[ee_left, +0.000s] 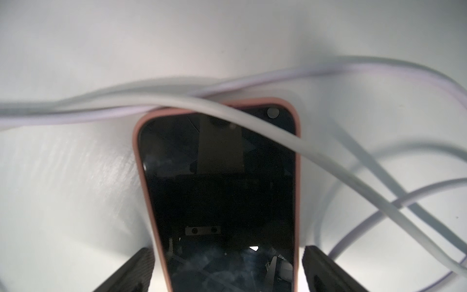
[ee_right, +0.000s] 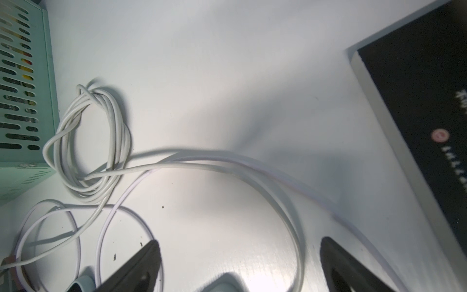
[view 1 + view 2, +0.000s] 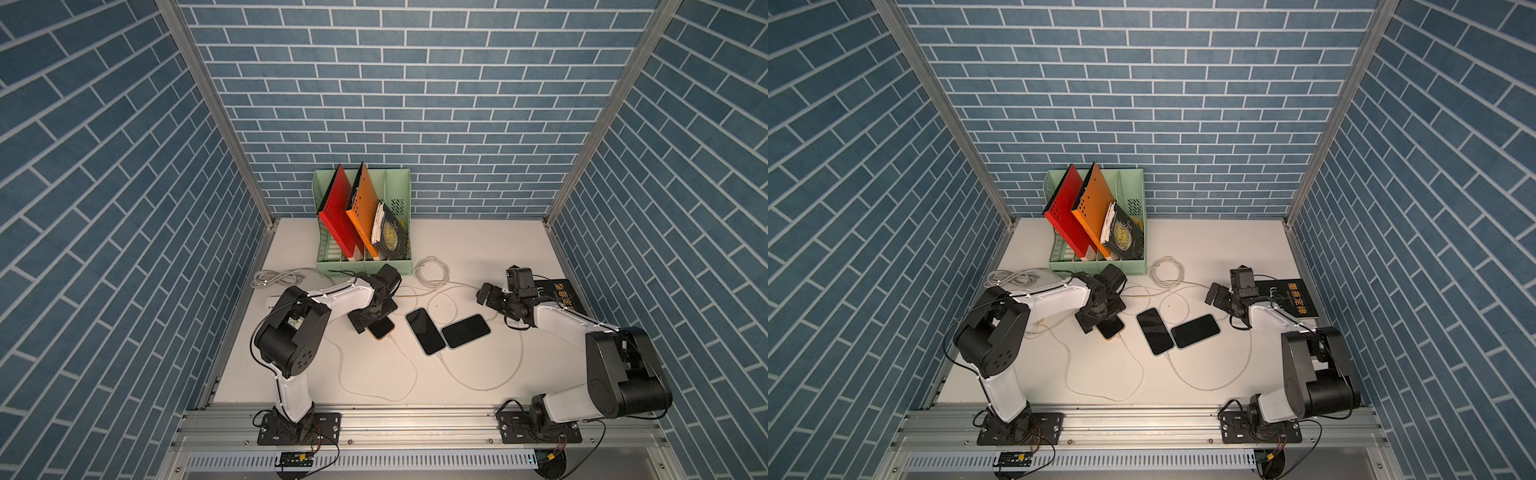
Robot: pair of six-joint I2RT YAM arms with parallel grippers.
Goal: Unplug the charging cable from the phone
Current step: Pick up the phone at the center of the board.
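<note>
A phone in a pink-orange case [image 3: 381, 331] [image 1: 219, 189] lies screen up on the white table. A white charging cable [image 3: 409, 368] runs from its near end in both top views. My left gripper [image 3: 366, 322] [image 1: 227, 252] is low over the phone and open. One finger stands on each long side of the phone, with a small gap to the case on both. Other white cables [image 1: 252, 121] cross the phone's far end. My right gripper [image 3: 484, 293] [image 2: 240, 242] hovers open above bare table and a loop of cable [image 2: 278, 202], holding nothing.
Two more phones, both with black [image 3: 424, 331] screens, lie mid-table with cables attached. A green file holder [image 3: 363, 266] with books stands at the back. A black book [image 3: 561, 297] lies right of my right gripper. Coiled cables [image 3: 432, 270] [image 3: 270, 278] lie near the holder.
</note>
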